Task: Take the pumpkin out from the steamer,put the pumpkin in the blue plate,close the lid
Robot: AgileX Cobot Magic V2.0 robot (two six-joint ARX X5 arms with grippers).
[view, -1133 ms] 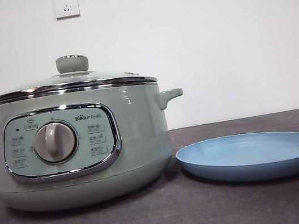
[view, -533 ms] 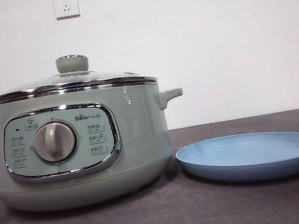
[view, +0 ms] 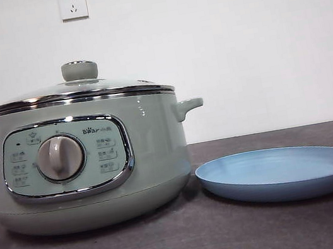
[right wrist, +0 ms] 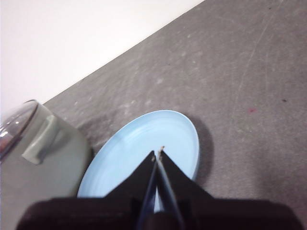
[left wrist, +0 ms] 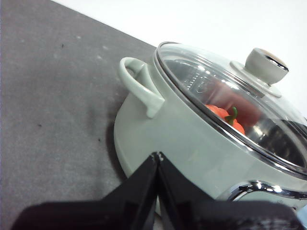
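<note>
Sage-green steamer (view: 88, 169) sitting on the dark grey worktop (view: 192, 241), control panel and dial facing the front camera. Glass lid (view: 77, 88) seated flat on its chrome rim, green knob on top. Pumpkin (left wrist: 225, 117) still inside the steamer, showing through the glass in the left wrist view as an orange lump with a curled green stem; can't really make it out from the front. Blue plate (view: 282, 172) lying flat just beside the steamer, on the side away from the dial, rim very close to the steamer's base, can't tell if actually touching. Nothing on the plate.

Left gripper (left wrist: 157, 157) held in front of and to the outer side of the steamer, near one side handle, not touching anything, fingers pressed together and holding nothing. Right gripper (right wrist: 158, 153) in front of the blue plate, well clear of it, fingers closed tip to tip too, also holding nothing. Neither arm visible in the front view. White wall behind the steamer with two sockets (view: 73, 4) high up.
</note>
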